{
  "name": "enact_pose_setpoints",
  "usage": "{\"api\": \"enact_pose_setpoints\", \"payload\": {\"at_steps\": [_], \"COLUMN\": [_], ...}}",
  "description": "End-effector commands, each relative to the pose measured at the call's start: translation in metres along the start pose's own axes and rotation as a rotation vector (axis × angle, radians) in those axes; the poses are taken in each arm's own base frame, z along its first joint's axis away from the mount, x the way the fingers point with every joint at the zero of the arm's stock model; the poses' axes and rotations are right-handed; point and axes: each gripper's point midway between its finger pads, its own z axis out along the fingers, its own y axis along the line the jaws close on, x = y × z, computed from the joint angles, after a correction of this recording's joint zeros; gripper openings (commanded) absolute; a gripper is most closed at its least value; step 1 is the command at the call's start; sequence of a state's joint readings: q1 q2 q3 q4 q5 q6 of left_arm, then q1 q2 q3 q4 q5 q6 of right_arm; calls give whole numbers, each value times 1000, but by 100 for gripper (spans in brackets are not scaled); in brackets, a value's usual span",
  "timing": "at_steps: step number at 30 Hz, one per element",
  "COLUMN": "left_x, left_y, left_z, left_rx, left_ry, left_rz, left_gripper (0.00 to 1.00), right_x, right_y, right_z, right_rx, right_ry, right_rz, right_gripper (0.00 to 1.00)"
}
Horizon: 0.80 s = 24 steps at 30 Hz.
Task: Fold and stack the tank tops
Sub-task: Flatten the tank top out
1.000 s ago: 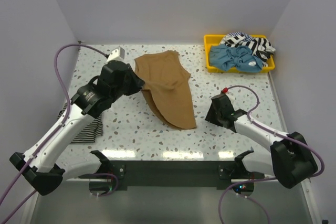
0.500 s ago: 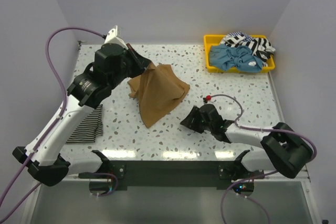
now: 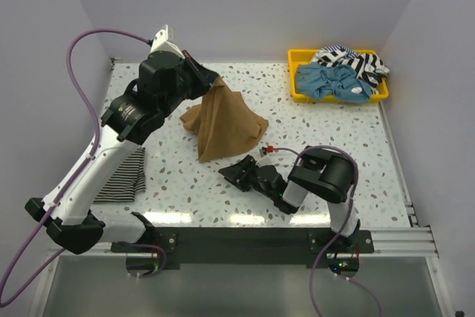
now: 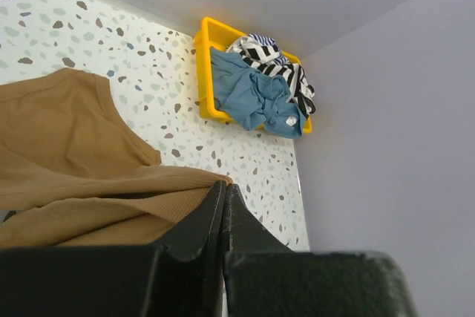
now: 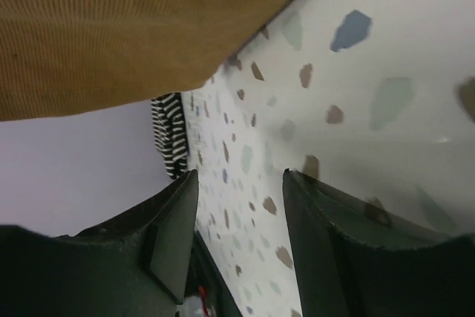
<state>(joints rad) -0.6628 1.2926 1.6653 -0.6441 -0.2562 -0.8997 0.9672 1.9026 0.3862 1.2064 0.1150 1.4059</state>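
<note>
- top view: one striped tank top lies folded flat at the left edge of the table, so the stack is begun (one piece only).
- the tan tank top is mid-frame, not yet folded. the left gripper is clenched on its upper end and lifts it into a tent, while the lower edge rests on the table.
- its long axis runs from the pinch at upper left down towards lower centre, the peak pointing up-left.
- the right gripper sits low just below the hem, jaws apart, grasping nothing.
- a blue tank top and a black-and-white tank top wait crumpled in the yellow tray at upper right, so most of the work looks left.
- left wrist view: the closed tips bite a tan fold at lower centre. the cloth spreads to the left, and the tray is at upper centre.
- right wrist view: both fingers are spread over bare table. the tan hem fills the upper left, apart from them, with the striped top small at centre left.
</note>
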Motion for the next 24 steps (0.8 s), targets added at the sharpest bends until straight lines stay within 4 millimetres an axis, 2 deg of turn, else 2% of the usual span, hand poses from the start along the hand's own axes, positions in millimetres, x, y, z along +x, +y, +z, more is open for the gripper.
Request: {"api": "enact_pose_setpoints", "payload": {"at_steps": [1,6,8,12,15,18,23,24], "left_x": [-32,-41,-44,-46,-50,-49,-35,-29], "left_y": [-24,-37,-46,-62,-79,-86,-104,-114], "left_z": [-2,3,2,8,1,-1,-5,-7], "left_rx": [52,52,72,89,124,130,140,156], "left_ry": [-119,-145,-162,-175,-193,-203,-198,-189], "left_rz": [-60,-68,-74,-73,-83,-90,-85,-82], "left_gripper": [0,0,0,0,0,0,0,0], "right_x": [2,8,2,-8,-21,-31,-51,-58], "right_y": [18,22,24,13,10,3,19,21], "right_z": [22,43,46,48,42,38,18,15], "right_rx": [-90,-134,-155,-149,-174,-155,-180,-183], "right_ry": [-66,-99,-136,-188,-237,-271,-328,-347], "right_rz": [84,151,180,214,240,248,213,215], "right_gripper": [54,59,59,60,62,65,68,68]}}
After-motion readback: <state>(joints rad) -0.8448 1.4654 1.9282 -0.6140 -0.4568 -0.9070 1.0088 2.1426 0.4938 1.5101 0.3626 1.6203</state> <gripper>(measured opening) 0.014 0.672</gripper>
